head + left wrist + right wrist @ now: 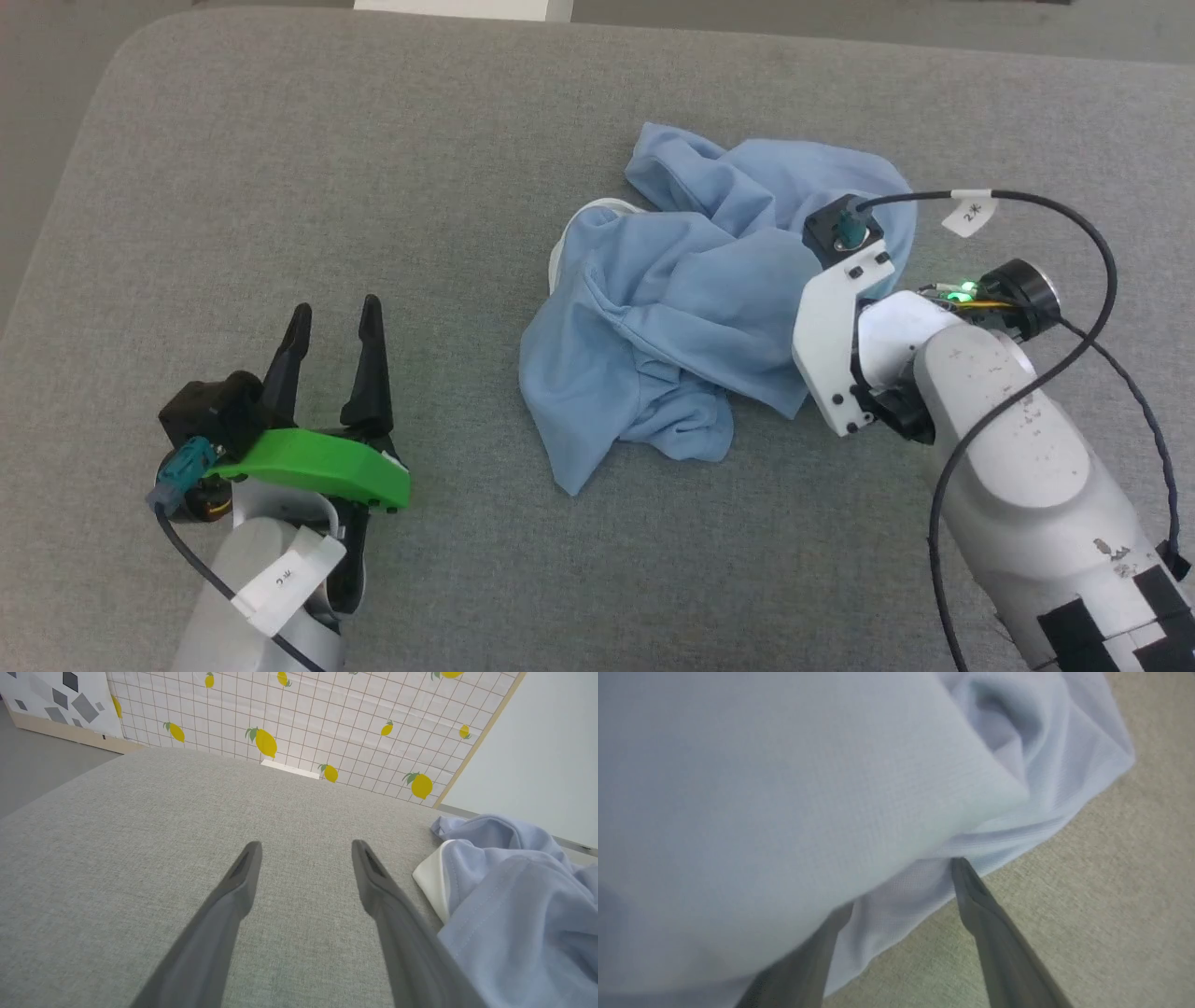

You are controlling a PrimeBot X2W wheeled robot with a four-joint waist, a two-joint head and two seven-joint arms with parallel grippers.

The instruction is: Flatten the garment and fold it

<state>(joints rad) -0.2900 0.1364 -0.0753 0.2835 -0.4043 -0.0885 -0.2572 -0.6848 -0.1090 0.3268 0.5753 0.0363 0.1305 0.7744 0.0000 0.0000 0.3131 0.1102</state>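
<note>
While both pairs of long dark fingers stand apart, neither clamps anything. Entry for the right gripper point(901, 882): it sits at the right edge of the garment point(653, 317), a crumpled light blue short-sleeved knit T-shirt. One fingertip point(959, 865) touches a hem fold; the other runs under a loose fold, tip hidden. Entry for the left gripper point(335, 311): fingers spread and empty, low over bare surface at near left, apart from the cloth. The garment lies bunched in a heap right of centre on the grey woven padded surface point(373, 140), with its white neck panel point(432, 882) showing on the left side. A lemon-print gridded wall covering point(327, 718) stands beyond the far edge.
</note>
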